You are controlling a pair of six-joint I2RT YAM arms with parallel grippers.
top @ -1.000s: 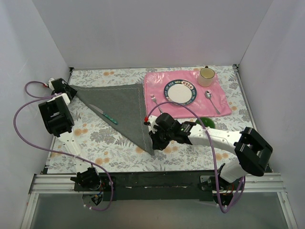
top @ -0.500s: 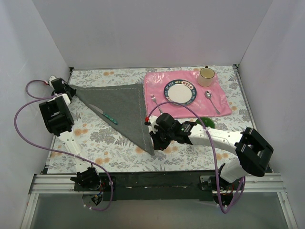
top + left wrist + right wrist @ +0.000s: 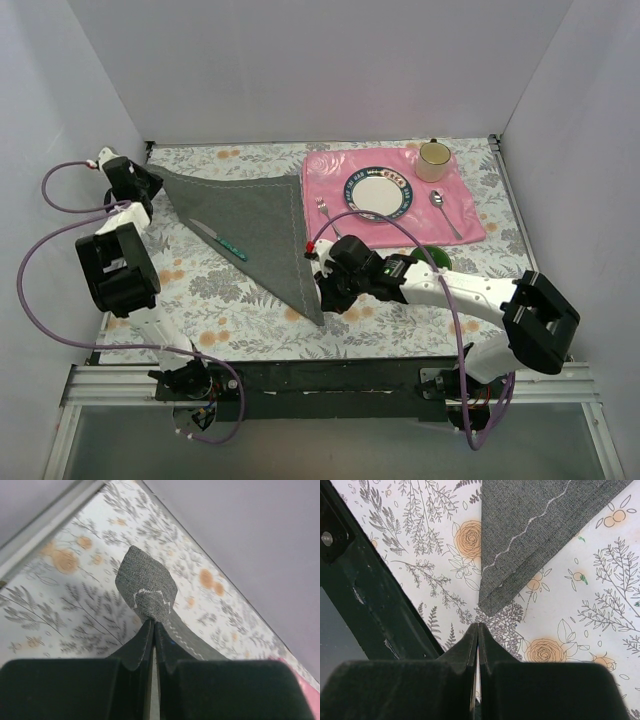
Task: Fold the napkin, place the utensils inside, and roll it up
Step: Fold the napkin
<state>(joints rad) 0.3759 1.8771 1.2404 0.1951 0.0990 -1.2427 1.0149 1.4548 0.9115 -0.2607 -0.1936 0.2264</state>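
Since a second ago the left arm has swung outward at the far-left corner and the left gripper (image 3: 152, 628) has closed. It now pinches the far-left corner of the napkin (image 3: 250, 220), with cloth bunching out beyond the tips. The right arm is practically unmoved.

Findings:
- Flowered table (image 3: 230, 310): carries all items.
- Napkin: on the left half, folded to a triangle, its far-left corner lifted off the table.
- Pink placemat (image 3: 330, 170): just beside the napkin's right edge, bearing the plate (image 3: 352, 185).
- Knife (image 3: 220, 240): on the napkin, left of centre.
- Fork (image 3: 324, 212) and spoon (image 3: 443, 212): on the placemat, either side of the plate.
- Right gripper (image 3: 477, 630): jaws pressed together, empty; the napkin's near point lies just ahead of the tips.

Assessment: the fold appears done and one utensil is placed. Fork and spoon are outstanding, and rolling has not begun.
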